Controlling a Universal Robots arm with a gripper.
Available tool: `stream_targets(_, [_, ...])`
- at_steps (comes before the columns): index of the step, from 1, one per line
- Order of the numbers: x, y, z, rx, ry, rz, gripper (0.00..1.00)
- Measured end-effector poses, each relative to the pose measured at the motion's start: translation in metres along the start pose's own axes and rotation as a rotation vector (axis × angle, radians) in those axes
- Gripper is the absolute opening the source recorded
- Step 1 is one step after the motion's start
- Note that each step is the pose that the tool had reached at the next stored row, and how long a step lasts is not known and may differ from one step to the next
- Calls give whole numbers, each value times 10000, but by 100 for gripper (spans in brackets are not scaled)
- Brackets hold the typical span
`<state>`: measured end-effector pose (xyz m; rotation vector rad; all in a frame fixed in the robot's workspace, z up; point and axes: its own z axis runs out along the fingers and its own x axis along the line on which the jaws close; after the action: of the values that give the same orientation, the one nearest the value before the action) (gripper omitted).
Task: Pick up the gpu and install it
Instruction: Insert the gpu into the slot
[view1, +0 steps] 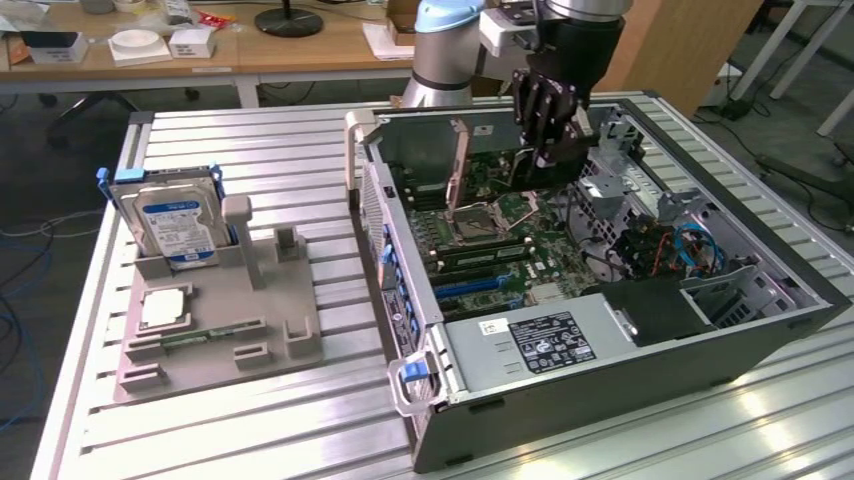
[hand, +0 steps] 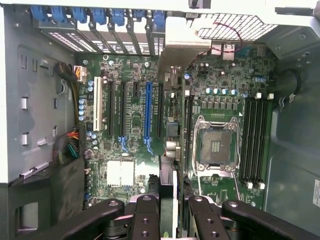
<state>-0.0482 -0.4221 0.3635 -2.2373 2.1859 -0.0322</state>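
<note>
Black gpu (view1: 554, 167), green motherboard (hand: 135, 150), silver hard drive (view1: 163, 192) with blue label (view1: 176, 228)

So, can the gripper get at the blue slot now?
Probably yes. The case lies open, and nothing covers the blue slot. The gripper, shut on the gpu, hangs above the board, close to that slot.

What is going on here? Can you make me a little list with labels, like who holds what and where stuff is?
Claw: shut on the thin black graphics card with a pale metal end bracket
Card's place: inside the open black computer case, above the green motherboard
Grey tray: holds the silver hard drive with a blue label, standing upright
</note>
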Motion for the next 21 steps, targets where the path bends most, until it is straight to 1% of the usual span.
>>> stream_targets(8, [-1,14,97,0,4,4,27])
stream_targets(10, [-1,16,100,-1,12,7,27])
stream_targets(14, [-2,16,106,1,8,7,27])
stream_targets(21, [-2,48,133,0,13,75,27])
